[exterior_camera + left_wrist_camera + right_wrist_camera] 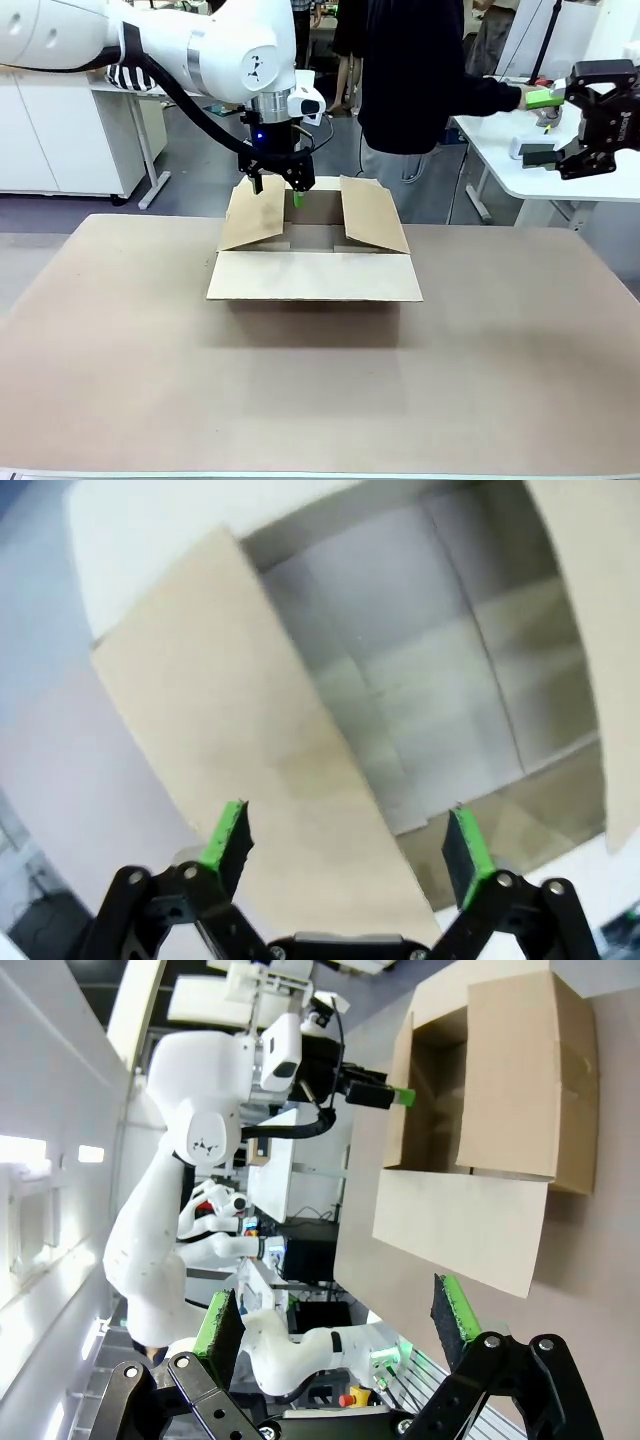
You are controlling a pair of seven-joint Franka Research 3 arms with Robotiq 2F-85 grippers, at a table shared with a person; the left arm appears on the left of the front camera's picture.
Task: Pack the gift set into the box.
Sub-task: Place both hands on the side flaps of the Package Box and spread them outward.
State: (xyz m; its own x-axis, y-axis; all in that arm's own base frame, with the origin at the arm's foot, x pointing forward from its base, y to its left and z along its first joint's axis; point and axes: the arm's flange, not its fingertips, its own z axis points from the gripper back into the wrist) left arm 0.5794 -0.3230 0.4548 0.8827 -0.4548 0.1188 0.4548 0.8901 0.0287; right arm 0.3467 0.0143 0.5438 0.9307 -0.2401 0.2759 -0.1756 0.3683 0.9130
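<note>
Tan table [320, 400] up front, the box [315, 277] sits mid-table, flaps folded out. Left gripper [278, 185] hangs over its 11 o'clock corner, fingers spread, nothing in them. Right gripper [582, 120] is off at 2 o'clock, also spread wide.

I can read no word or number anywhere here. On the white joint of my left arm [225, 45], at about eleven o'clock in the front view, there is a small dark emblem [257, 67], a mark with no letters. My right pincer [545, 127], at about two o'clock in that view, has pale lettering [627, 125] on its black body, too small to make out.
</note>
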